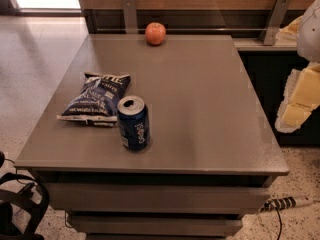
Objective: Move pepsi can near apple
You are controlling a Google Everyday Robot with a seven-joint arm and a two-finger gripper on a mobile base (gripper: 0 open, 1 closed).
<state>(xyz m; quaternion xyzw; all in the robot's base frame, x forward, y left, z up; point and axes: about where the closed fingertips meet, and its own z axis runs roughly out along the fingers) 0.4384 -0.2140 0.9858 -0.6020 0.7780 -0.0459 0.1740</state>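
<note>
The pepsi can (133, 123) stands upright near the front left of the grey table (210, 109), its silver top open. The apple (155, 33) sits at the table's far edge, near the middle, well apart from the can. My gripper (299, 98), white and pale yellow, hangs at the right edge of the view, off the table's right side and far from both the can and the apple. It holds nothing that I can see.
A dark blue chip bag (96, 99) lies flat just left of and behind the can, almost touching it. A wooden wall with metal brackets (129, 14) runs behind the table. A power strip (285, 202) lies on the floor at the right.
</note>
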